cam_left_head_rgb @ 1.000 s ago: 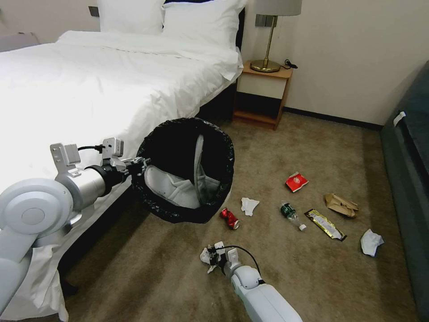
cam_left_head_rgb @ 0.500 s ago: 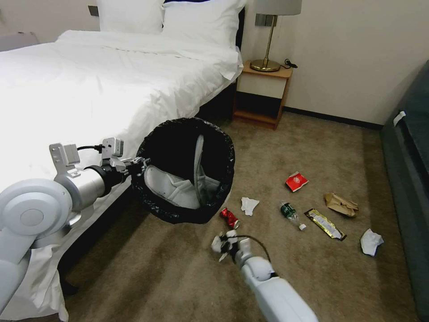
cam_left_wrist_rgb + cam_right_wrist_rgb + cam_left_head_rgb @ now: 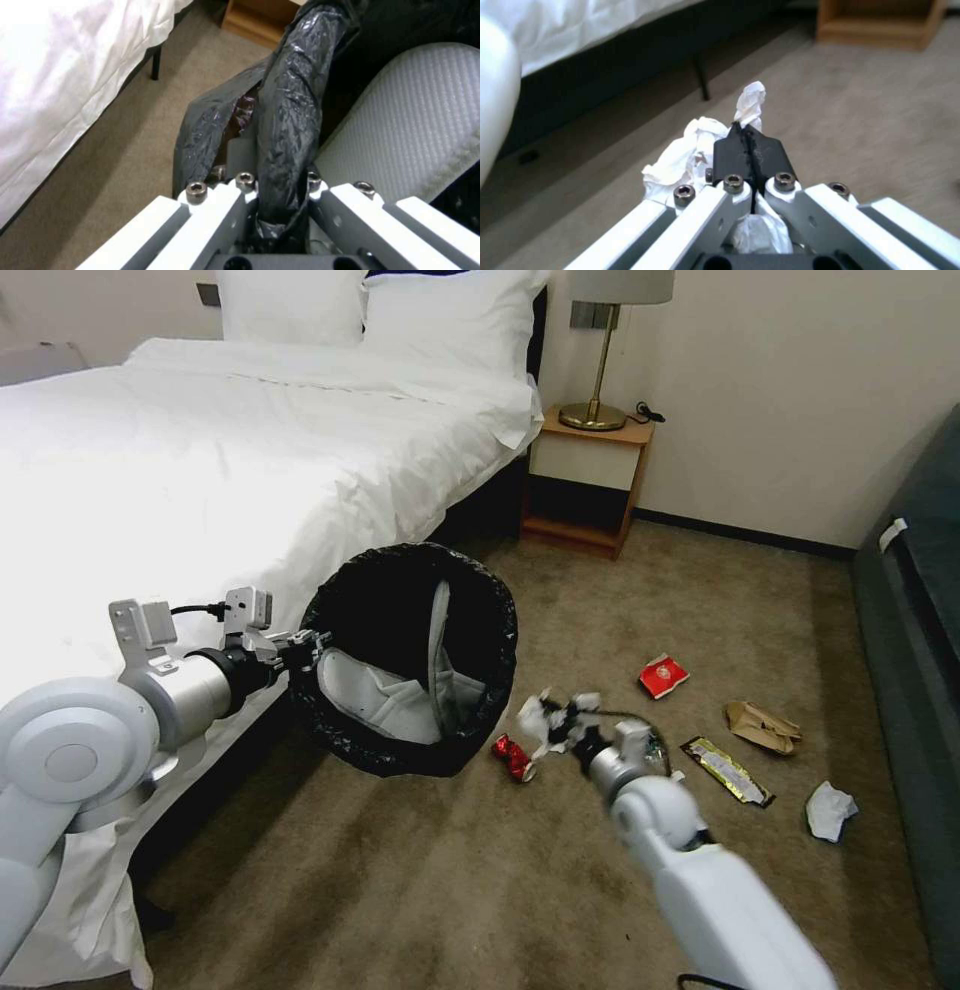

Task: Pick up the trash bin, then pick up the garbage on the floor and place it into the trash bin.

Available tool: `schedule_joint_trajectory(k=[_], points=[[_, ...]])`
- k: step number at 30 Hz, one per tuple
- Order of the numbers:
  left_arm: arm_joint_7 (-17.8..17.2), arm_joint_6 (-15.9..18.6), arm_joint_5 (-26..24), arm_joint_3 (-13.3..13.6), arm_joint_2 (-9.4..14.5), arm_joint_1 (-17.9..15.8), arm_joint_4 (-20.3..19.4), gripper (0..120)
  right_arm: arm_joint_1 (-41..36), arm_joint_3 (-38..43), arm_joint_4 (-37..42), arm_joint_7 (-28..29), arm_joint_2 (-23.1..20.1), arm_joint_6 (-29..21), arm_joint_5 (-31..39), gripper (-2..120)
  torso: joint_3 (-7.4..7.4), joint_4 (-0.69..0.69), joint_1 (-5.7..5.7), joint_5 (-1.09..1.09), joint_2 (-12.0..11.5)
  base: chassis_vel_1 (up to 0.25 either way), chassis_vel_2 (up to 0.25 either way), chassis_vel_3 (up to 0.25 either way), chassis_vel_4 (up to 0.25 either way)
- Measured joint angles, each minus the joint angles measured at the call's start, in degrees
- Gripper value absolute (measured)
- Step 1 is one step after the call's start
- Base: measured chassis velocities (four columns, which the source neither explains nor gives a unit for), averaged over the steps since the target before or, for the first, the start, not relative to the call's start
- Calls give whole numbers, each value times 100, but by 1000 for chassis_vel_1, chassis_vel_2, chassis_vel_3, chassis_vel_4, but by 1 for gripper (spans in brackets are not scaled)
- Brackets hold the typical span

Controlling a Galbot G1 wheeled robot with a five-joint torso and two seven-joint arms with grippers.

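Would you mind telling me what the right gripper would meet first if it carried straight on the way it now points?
Probably the carpet by the bed: the right gripper, shut on a tissue, points toward the floor by the bed's dark base, though depth is unclear.

Both arms are glossy white-grey shells with round joint housings. The left arm (image 3: pixel 90 750) narrows to a silver cylinder and a black collar, with a black cable looping to small white boxes on brackets. Each hand — left hand (image 3: pixel 280 195), right hand (image 3: pixel 750 150) — has white angular links, dark hex screws, and black pads (image 3: pixel 730 153).
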Motion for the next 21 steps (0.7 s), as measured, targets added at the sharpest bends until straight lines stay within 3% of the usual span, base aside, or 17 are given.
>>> schedule_joint_trajectory(k=[5, 13, 15, 19, 21], points=[[-80, 0, -21, -7, -21, -39, 47, 1, -172, 624, 409, 108, -506, -229, 378, 0, 0, 0, 0, 2, 1, 0, 0, 0, 0], [-171, 0, -59, 61, -9, 62, 14, 1, -87, 1237, 830, 150, -833, -292, 856, 0, 0, -1, 0, 0, 1, 0, 0, 0, 0], [-177, 0, -125, 125, 18, 169, -48, 1, 154, 1446, 1248, 215, -1103, -445, 1402, 0, 0, 1, 0, 0, 1, 0, 0, 0, 0], [-180, 0, -147, 201, 50, 280, -128, 1, 373, 1507, 1595, 219, -1375, -521, 1852, 0, 0, 0, 0, 0, 1, 0, 0, 0, 0], [-179, 0, -172, 211, 152, 553, -314, 1, 767, 1340, 2018, 215, -1750, -633, 2513, 0, 0, -1, -1, -2, 1, 0, 0, 0, 0]])
